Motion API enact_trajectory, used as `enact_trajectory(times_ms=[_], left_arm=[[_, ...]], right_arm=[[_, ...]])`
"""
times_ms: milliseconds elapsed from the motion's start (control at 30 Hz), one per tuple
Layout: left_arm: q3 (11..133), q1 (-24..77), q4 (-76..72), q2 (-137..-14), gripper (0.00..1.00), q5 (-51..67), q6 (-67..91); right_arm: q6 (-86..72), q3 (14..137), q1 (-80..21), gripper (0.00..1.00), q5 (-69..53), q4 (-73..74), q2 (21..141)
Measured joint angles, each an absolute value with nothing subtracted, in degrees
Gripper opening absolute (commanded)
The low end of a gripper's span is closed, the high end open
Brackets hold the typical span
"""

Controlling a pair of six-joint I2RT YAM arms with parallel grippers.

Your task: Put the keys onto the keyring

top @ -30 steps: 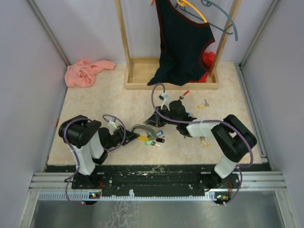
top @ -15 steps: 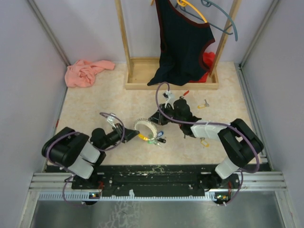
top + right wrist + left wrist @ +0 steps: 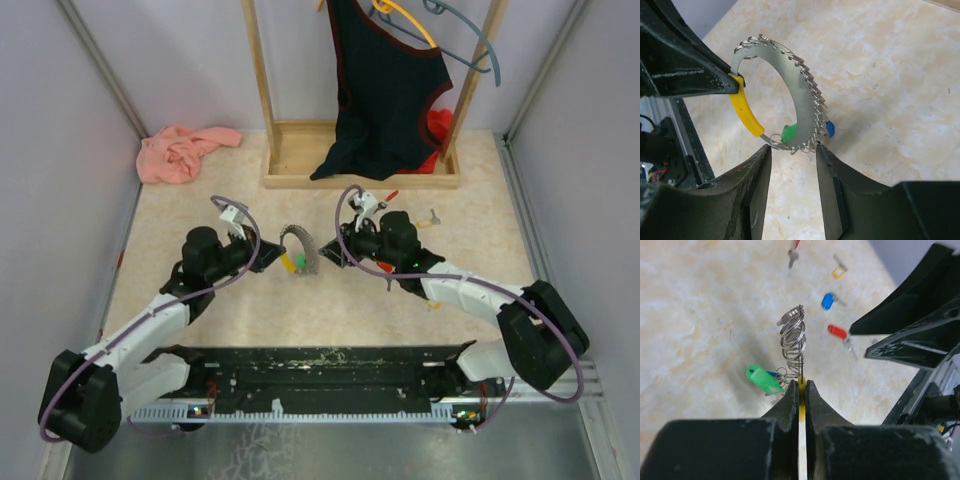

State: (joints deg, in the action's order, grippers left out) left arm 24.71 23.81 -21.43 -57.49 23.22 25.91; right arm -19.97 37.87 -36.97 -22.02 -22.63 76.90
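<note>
The keyring point(image 3: 799, 82), a grey ridged loop with a yellow section point(image 3: 746, 111), hangs above the table. My left gripper point(image 3: 801, 387) is shut on the yellow section, with a green tag point(image 3: 763, 379) dangling beside it. In the top view the keyring point(image 3: 300, 246) stands between my left gripper point(image 3: 271, 258) and my right gripper point(image 3: 330, 254). My right gripper point(image 3: 792, 151) is open just to the right of the loop and does not touch it. Loose keys lie on the table: a blue one point(image 3: 827, 301), a red one point(image 3: 837, 331) and a yellow one point(image 3: 838, 271).
A wooden rack point(image 3: 360, 170) with a dark top point(image 3: 385, 90) on a hanger stands at the back. A pink cloth point(image 3: 182, 152) lies at the back left. Another red key point(image 3: 390, 196) and the yellow key point(image 3: 430, 216) lie behind my right arm.
My left gripper closed on the keyring's yellow section and lifted it up and away from the table's near edge. My right gripper opened and let go of the loop.
</note>
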Motion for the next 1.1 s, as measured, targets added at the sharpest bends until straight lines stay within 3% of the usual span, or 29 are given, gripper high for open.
enact_trajectory(times_ms=[133, 500, 700, 1100], left_arm=[[29.8, 23.8, -8.6, -57.6, 0.01, 22.5, 21.9], [54.3, 23.9, 16.7, -63.9, 0.01, 22.8, 7.0], [58.8, 24.2, 23.2, -64.8, 0.01, 24.8, 0.1], [60.3, 25.3, 24.4, -64.8, 0.01, 31.7, -5.6]], right_arm=[[-16.2, 35.9, -37.0, 0.48, -21.6, -23.0, 74.5], [-6.9, 23.9, -38.9, 0.47, -21.6, -36.4, 72.4], [0.2, 20.6, -43.3, 0.45, -20.4, -46.3, 72.8], [6.1, 17.1, -45.0, 0.31, -20.8, -67.9, 80.0]])
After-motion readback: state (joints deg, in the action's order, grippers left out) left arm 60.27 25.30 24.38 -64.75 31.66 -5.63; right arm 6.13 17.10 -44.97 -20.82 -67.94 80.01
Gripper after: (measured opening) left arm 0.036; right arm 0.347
